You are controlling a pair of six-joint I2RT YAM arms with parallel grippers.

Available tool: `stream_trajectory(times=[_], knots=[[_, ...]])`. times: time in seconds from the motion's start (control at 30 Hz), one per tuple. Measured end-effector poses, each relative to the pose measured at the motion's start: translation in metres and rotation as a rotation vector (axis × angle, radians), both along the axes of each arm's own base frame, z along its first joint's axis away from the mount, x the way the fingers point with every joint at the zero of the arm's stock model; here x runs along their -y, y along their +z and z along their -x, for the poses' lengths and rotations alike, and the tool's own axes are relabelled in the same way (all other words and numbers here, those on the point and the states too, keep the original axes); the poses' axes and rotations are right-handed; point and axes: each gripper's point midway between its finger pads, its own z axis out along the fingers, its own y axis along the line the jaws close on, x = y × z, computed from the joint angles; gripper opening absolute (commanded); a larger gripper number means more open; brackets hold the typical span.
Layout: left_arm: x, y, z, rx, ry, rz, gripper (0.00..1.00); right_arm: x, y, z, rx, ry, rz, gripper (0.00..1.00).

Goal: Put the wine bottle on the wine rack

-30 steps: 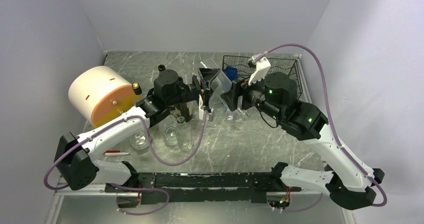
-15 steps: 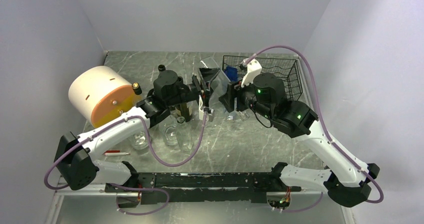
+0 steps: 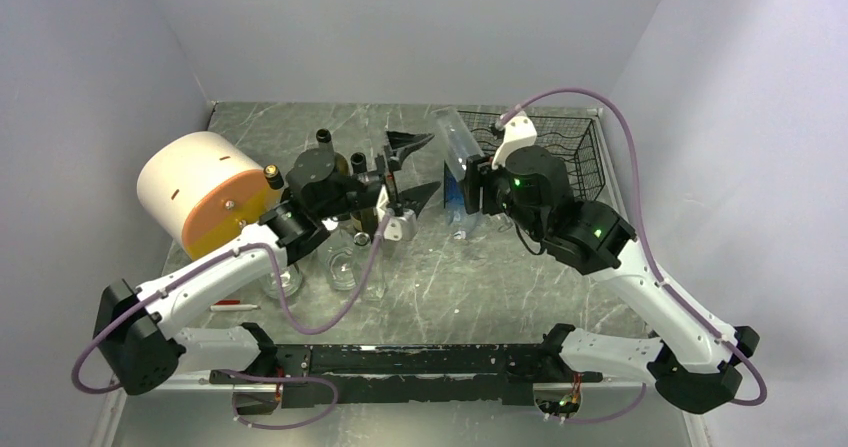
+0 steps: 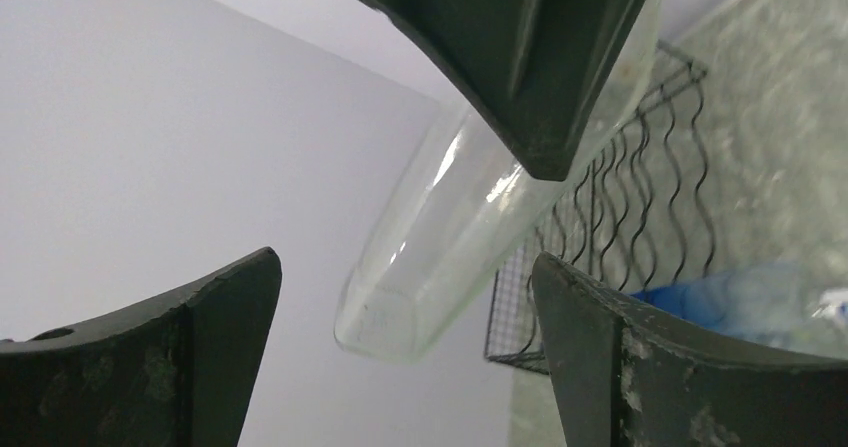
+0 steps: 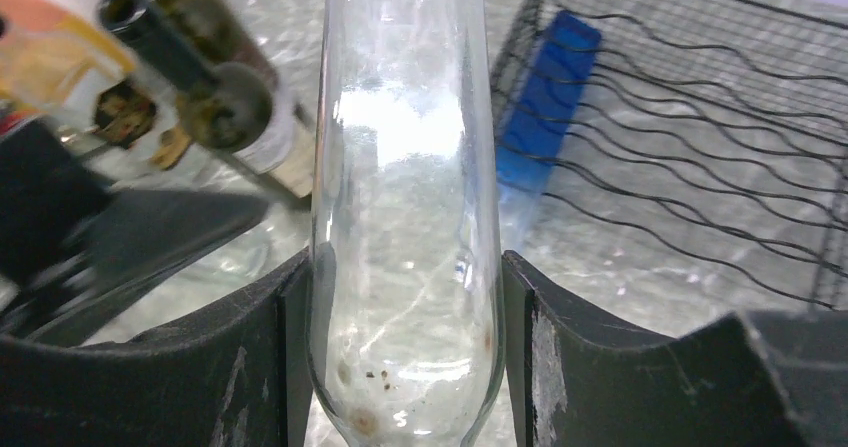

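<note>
- Step: carry to rack. The right gripper clamps the clear wine bottle, held near the wine rack.
- The left gripper is spread wide, holding nothing.
- Next: lower the bottle onto a free wire trough. A blue item apparently occupies one.

A grey marble-patterned bench with pale veins sits inside a three-sided enclosure. Plain matte walls with a whitish lilac tint close it in: a back wall, a left wall and a right wall. The light is soft and even, with faint glare on the bench's far part.
</note>
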Motion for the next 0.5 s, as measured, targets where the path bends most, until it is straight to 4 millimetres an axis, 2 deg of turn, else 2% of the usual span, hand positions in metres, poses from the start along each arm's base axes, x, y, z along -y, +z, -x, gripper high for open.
stream_trajectory(times=[0.17,0.27,0.4,0.5], knots=[[-0.011,0.003,0.02,-0.196,-0.039,0.168,0.99,0.027,0.001,-0.017,0.034,-0.118,0.047,0.0],[-0.017,0.001,0.012,-0.363,0.011,0.274,0.99,0.045,-0.007,-0.026,0.027,-0.184,0.072,0.0],[-0.03,0.009,0.001,-0.612,0.094,0.451,0.99,0.075,-0.033,-0.035,-0.027,-0.282,0.098,0.0],[-0.046,0.02,-0.002,-0.772,0.144,0.602,0.99,0.093,-0.054,-0.032,-0.081,-0.335,0.112,0.0]])
